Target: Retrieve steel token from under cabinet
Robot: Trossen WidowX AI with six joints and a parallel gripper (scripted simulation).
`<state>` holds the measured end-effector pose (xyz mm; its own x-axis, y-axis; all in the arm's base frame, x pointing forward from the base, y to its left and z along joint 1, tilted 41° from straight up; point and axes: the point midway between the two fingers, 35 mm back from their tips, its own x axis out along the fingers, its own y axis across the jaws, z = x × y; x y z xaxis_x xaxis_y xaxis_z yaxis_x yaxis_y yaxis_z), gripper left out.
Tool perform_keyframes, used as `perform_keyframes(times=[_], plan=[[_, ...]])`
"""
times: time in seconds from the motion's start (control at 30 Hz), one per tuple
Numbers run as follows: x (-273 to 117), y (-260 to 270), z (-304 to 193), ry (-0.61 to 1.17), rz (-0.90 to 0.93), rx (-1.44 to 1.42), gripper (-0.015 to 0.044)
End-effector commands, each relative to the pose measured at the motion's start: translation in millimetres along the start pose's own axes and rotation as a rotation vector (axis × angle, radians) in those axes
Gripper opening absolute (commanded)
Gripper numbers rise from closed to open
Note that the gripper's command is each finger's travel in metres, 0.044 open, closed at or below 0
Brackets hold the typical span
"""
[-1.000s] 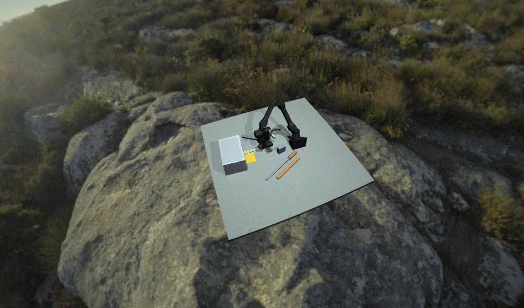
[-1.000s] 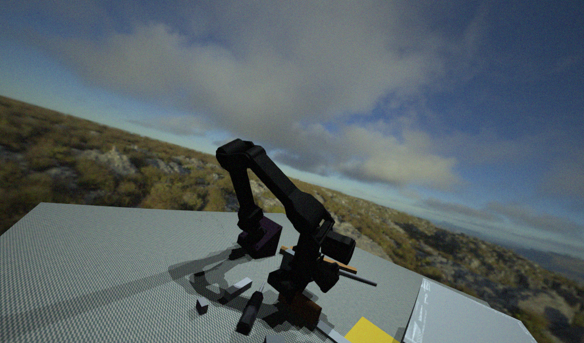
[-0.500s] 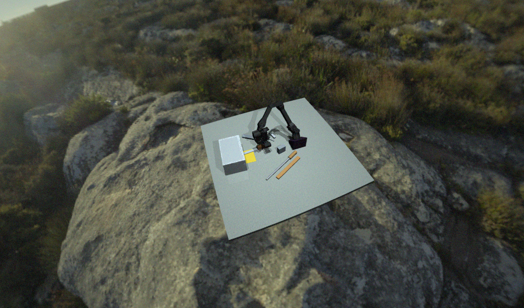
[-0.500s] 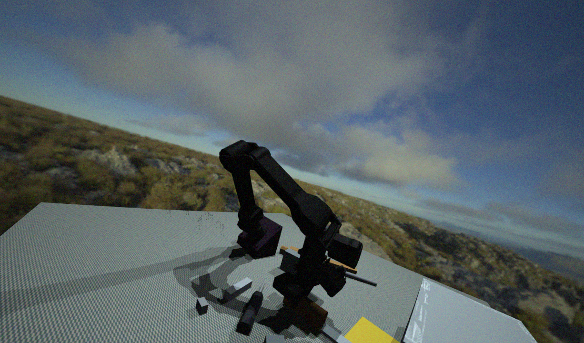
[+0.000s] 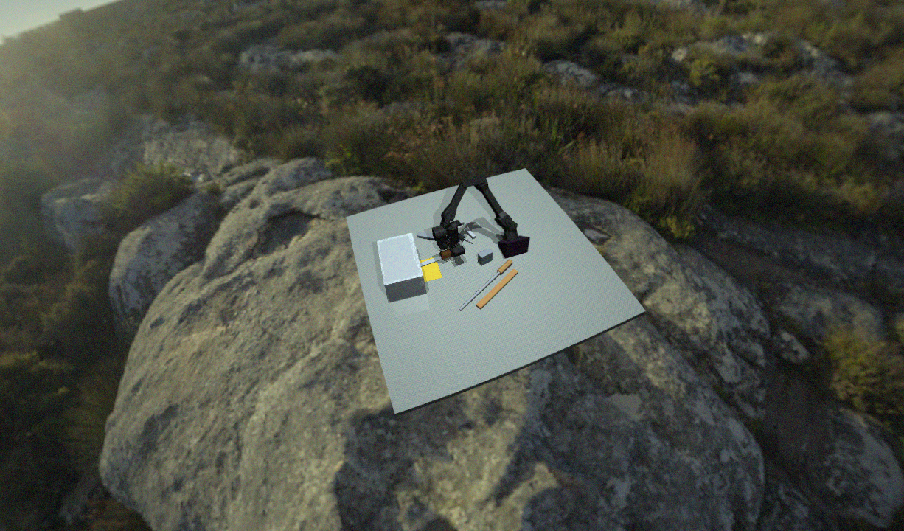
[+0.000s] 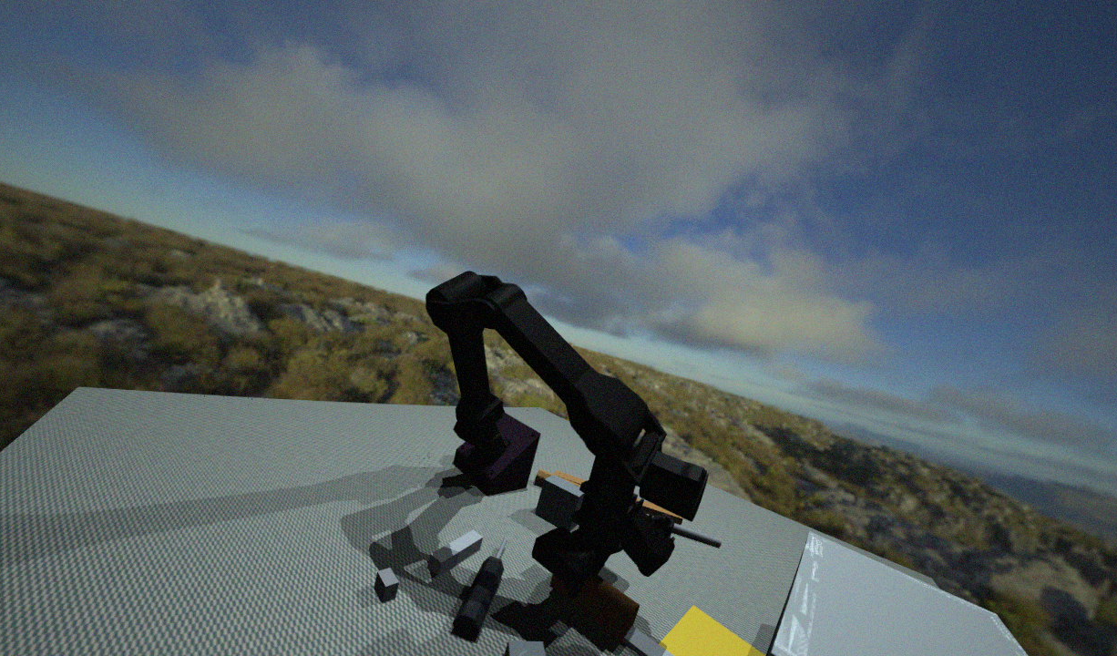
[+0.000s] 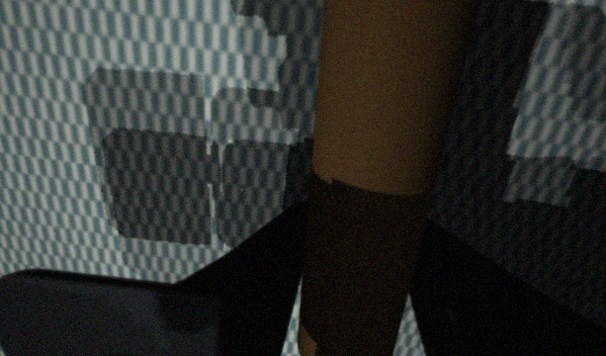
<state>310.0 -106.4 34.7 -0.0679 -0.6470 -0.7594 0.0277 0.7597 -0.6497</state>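
Note:
My gripper (image 5: 450,251) (image 6: 580,578) (image 7: 355,220) is shut on the brown handle (image 5: 445,254) (image 6: 601,613) (image 7: 382,109) of a tool, low over the table. The tool's flat grey blade (image 5: 430,262) (image 6: 645,643) points toward the cabinet (image 5: 400,259) (image 6: 888,608) and passes by the far part of the yellow marked area (image 5: 433,271) (image 6: 701,632) in the top view. Its end meets the cabinet's front edge in that view; whether it reaches underneath is hidden. The steel token cannot be seen in any view.
A grey box (image 5: 484,256) (image 6: 558,500) stands near the arm's base. A rod with an orange handle (image 5: 505,266) and an orange strip (image 5: 497,288) lie beyond it. A dark-handled tool (image 6: 478,599), a grey bar (image 6: 456,552) and a small cube (image 6: 386,585) lie on the gripper's other side.

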Motion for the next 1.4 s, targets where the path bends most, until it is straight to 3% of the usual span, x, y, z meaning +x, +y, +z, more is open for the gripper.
perform_keyframes(times=[0.0, 1.37], plan=[[0, -1, 7, -0.003, -0.002, 0.0, 0.0], [-1, -1, 48, -0.005, -0.002, 0.002, 0.0]])
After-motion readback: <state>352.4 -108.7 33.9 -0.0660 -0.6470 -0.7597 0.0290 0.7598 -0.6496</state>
